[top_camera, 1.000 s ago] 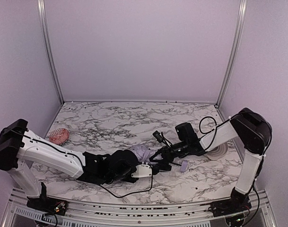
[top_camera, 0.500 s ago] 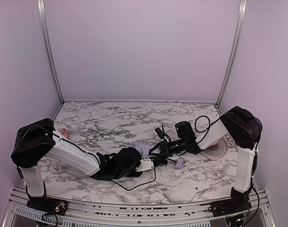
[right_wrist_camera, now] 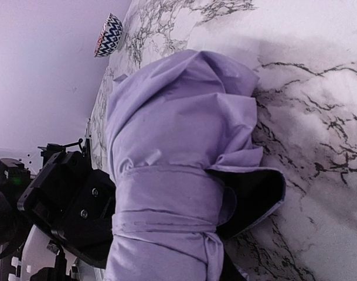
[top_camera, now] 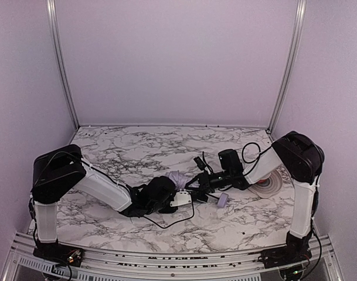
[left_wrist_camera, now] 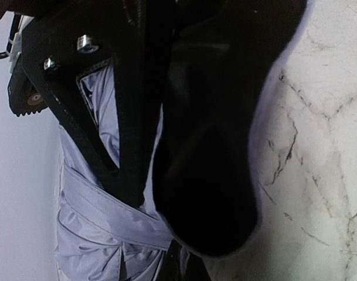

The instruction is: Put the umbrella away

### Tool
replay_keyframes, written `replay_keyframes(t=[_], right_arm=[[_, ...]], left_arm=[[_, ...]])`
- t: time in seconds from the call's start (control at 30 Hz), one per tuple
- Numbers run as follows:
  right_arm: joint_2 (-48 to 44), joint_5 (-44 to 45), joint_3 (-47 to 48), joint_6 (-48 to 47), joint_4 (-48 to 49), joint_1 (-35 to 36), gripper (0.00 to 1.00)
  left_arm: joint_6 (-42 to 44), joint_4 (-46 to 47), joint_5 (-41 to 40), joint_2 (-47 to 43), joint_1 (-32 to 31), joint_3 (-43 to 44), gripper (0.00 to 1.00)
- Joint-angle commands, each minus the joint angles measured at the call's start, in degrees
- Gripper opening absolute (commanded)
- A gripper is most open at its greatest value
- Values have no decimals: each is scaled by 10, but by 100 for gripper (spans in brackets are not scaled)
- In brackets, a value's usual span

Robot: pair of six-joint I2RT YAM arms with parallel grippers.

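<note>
Umbrella (top_camera: 177,178) lies left-right between the arms, canopy end touching the left end effector (top_camera: 170,188), which is clenched. Right end effector (top_camera: 196,183) sits at the other end; can't tell its grip.

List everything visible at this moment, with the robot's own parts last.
umbrella: one, pale lavender with black lining, bundled and strapped, table centre
umbrella handle: one, lavender, on the table to the right of the bundle
bowl: one, blue-and-white zigzag with red rim, left edge by the wall
ridged disc: one, white, beside the right arm
table: one, black-veined white marble
left fingers: black, shut, against the bundle
right fingers: black, at the bundle; grip unclear
</note>
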Motion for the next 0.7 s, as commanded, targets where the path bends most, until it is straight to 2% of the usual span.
replay_keyframes(t=[0.0,0.17,0.27,0.4,0.47,0.67], right_arm=[[-7,30,17,35,-21,-25,0],[-37,13,2,34,-20,-16,0],[-50,11,3,33,-26,-7,0],[-58,3,7,46,-18,1,0],[-63,2,7,48,-15,3,0],[-72,7,4,45,-19,7,0]], left_arm=[[17,-114,35,40,17,-1,0],[-2,-188,38,65,49,62,0],[-2,-191,68,59,49,68,0],[-2,-192,22,81,51,94,1],[-11,-185,14,88,52,95,5],[-40,-154,6,82,57,91,26]])
